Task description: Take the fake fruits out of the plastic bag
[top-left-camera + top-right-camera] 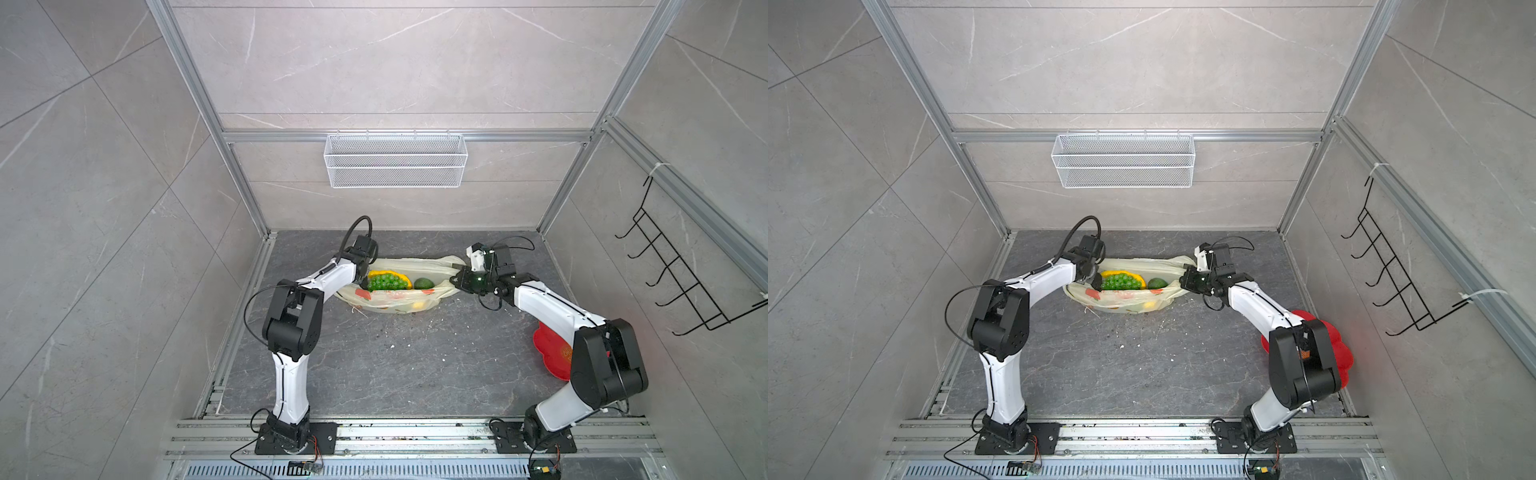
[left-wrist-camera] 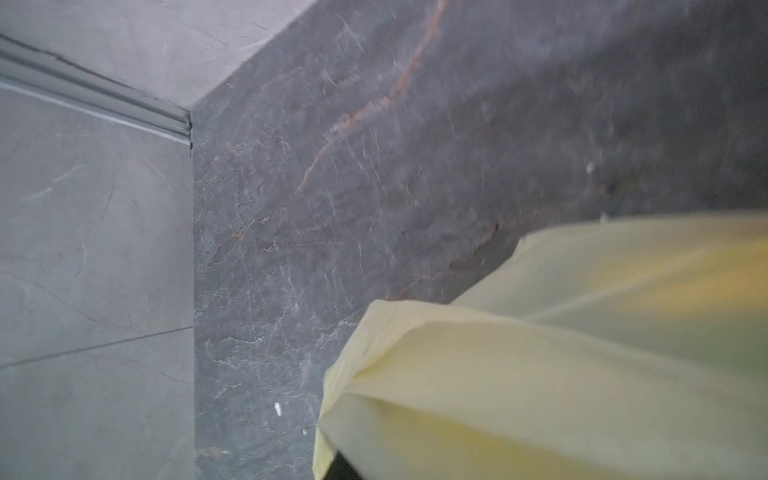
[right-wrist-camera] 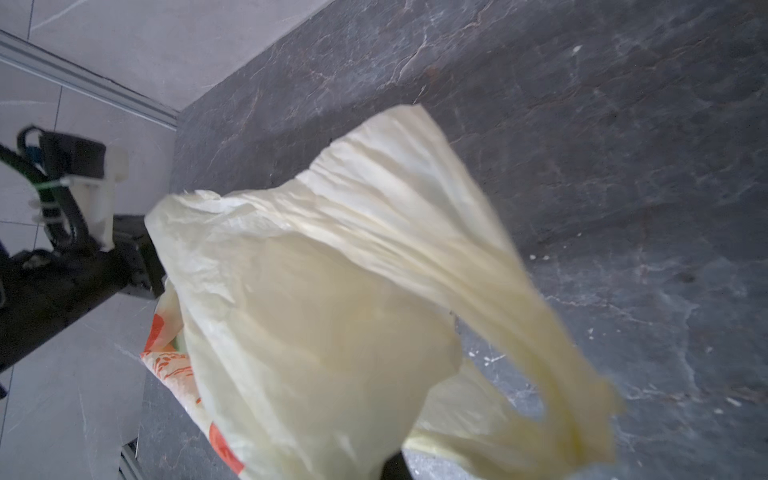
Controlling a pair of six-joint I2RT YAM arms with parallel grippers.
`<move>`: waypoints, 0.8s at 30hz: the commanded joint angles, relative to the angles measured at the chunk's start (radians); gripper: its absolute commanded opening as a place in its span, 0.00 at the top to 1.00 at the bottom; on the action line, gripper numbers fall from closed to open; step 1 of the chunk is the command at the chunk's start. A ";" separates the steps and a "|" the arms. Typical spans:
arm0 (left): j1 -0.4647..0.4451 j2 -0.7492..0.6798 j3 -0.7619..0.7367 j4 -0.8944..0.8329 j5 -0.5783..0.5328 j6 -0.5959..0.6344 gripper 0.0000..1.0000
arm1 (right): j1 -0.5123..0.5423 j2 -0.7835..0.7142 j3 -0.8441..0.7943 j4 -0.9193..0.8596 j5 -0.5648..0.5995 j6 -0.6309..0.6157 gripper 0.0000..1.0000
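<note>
Nearest, the red plate (image 1: 548,349) is sitting half hidden behind the right arm (image 1: 552,307), showing no fruit on its visible part, and its small yellow print (image 1: 566,352) is reading too tiny to make out. Farther back on the table (image 1: 395,365), the plastic bag (image 1: 399,297) is lying stretched between the left gripper (image 1: 363,279), closed on its left end, and the right gripper (image 1: 457,279), pinching its right handle; grape bunch (image 1: 386,282), banana (image 1: 376,274), green fruit (image 1: 424,284) and yellow citrus (image 1: 419,305) are all sitting inside, so extraction is looking not yet begun. Orange prints (image 1: 363,294) on the bag are showing no legible writing
</note>
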 commanded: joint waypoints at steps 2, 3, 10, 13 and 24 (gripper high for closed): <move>0.105 -0.191 -0.115 0.104 0.211 -0.172 1.00 | -0.006 0.072 0.071 -0.006 -0.004 -0.055 1.00; 0.128 -0.221 -0.144 0.125 0.257 -0.205 1.00 | -0.006 0.091 0.085 0.000 -0.003 -0.058 1.00; 0.300 -0.361 -0.289 0.247 0.505 -0.450 1.00 | 0.050 0.321 0.415 -0.099 0.056 -0.121 1.00; 0.299 -0.381 -0.299 0.246 0.521 -0.477 1.00 | 0.100 0.439 0.618 -0.184 0.111 -0.143 1.00; 0.251 -0.441 -0.456 0.278 0.540 -0.540 1.00 | 0.182 0.509 0.745 -0.284 0.293 -0.079 0.35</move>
